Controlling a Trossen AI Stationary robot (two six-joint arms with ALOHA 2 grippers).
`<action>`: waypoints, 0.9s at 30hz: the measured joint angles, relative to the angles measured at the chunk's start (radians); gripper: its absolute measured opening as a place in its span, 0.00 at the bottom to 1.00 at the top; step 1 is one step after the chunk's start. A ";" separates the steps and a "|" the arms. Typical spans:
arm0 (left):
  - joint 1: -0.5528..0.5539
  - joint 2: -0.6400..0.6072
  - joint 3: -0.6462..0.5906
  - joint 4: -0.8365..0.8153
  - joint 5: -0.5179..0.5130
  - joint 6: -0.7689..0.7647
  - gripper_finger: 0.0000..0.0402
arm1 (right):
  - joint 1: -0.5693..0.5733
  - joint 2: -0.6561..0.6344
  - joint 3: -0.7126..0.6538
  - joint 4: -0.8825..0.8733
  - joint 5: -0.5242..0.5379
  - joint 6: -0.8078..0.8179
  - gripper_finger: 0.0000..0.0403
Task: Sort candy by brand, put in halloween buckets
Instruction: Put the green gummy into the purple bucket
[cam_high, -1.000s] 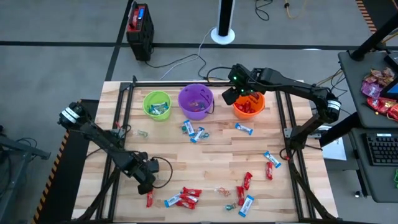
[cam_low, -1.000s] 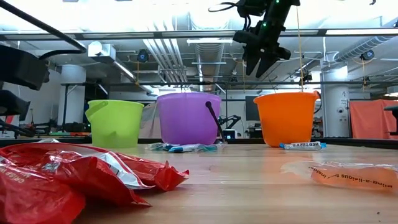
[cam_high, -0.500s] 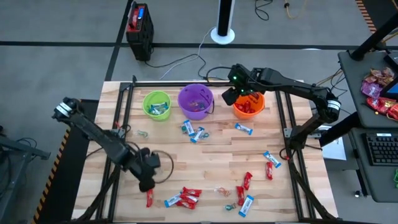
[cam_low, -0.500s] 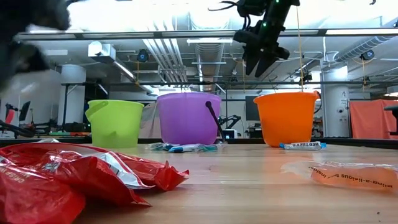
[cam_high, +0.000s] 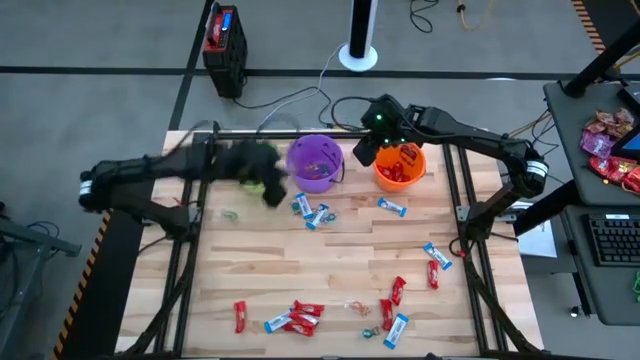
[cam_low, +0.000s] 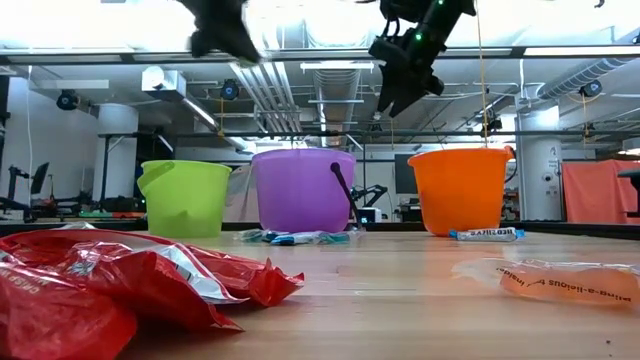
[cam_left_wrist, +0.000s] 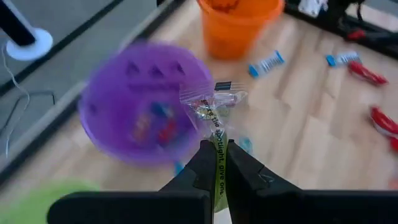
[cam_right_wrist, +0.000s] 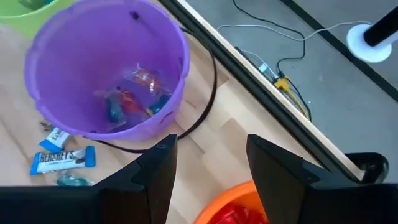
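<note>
Three buckets stand in a row near the table's far edge: lime green (cam_low: 185, 197), purple (cam_high: 316, 163) and orange (cam_high: 401, 166). In the high view the left arm hides most of the green one. My left gripper (cam_left_wrist: 216, 163), a blur in the high view (cam_high: 262, 180), hangs high above the green and purple buckets, shut on a small clear-greenish candy (cam_left_wrist: 213, 107). My right gripper (cam_right_wrist: 208, 163) is open and empty. It hovers between the purple and orange buckets (cam_high: 368, 152). Red candies (cam_high: 303, 315) and blue-and-white candies (cam_high: 312, 211) lie loose on the table. My left gripper pinches the clear candy between its two fingers by one twisted wrapper end (cam_left_wrist: 217, 151). The rest of the candy sticks out past the fingertips, lifted clear, over the purple bucket's rim (cam_left_wrist: 186, 134) in the left wrist view.
The purple bucket (cam_right_wrist: 106, 68) holds a few clear-wrapped candies and the orange one holds red ones. Loose candies lie mid-table (cam_high: 393, 207), at the right (cam_high: 437, 256) and along the near edge (cam_high: 393, 305). A red wrapper (cam_low: 110, 290) lies close before the low camera. A black frame (cam_high: 455, 190) rims the table.
My left arm has risen from the table's near-left part and swung fast toward the far edge, ending high over the green and purple buckets. My right gripper has shifted slightly from above the orange bucket toward the purple one.
</note>
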 joint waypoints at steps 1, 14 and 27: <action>0.061 0.033 0.034 0.004 0.050 0.051 0.00 | -0.006 0.000 0.000 0.000 0.000 -0.003 0.46; 0.333 0.445 0.277 -0.022 0.369 0.457 0.00 | -0.078 0.000 0.000 -0.007 0.000 0.058 0.46; 0.341 0.563 0.288 0.010 0.347 0.487 0.03 | -0.096 0.010 -0.005 0.000 -0.044 0.099 0.46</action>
